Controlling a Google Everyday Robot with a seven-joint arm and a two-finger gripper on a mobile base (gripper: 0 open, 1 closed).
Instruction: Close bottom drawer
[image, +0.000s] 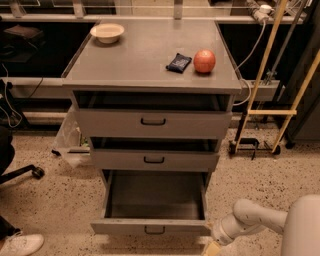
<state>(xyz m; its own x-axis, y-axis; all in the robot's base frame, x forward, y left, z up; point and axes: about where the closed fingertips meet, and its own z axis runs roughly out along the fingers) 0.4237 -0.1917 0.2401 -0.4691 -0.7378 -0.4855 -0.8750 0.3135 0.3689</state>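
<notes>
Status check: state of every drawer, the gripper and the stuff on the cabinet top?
bottom drawer: pulled far out, nothing visible inside
middle drawer: slightly out
top drawer: slightly out
gripper: low, at the bottom drawer's front right corner
bowl: upright on the cabinet top
apple: resting beside the dark packet
dark packet: lying flat

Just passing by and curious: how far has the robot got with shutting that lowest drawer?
Nothing looks done yet: the bottom drawer stands pulled far out of the cabinet. In hand: the gripper is low by the drawer front's right corner. Left: pushing it fully in.
</notes>
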